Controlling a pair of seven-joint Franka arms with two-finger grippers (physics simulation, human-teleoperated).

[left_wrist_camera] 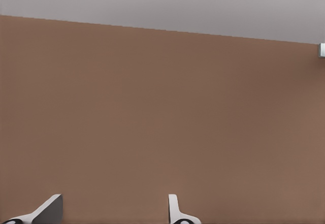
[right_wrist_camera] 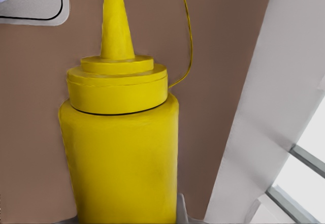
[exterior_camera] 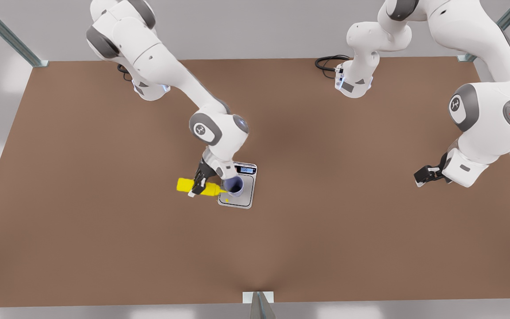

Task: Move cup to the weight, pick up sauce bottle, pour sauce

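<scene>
1. Worktop (exterior_camera: 104, 248) is carrying the weight (exterior_camera: 242, 200) near centre, cup (exterior_camera: 235, 186) sitting on its plate.
2. Right pincer (exterior_camera: 199, 184) is clamping the sauce bottle (exterior_camera: 193, 186) sideways, nozzle at the cup rim: pouring step.
3. Left pincer (exterior_camera: 422, 176) is waiting well apart, fingers spread, empty.
4. The bottle's tethered cap is hanging over the plate; next, aim the nozzle over the cup.

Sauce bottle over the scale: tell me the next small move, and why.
Probably keep pouring, nudging the nozzle further over the cup. The right gripper holds the sauce bottle sideways, its tip at the cup's rim, and the bottle's yellow cap hangs over the weight beside the cup. The left gripper waits aside, open.
</scene>
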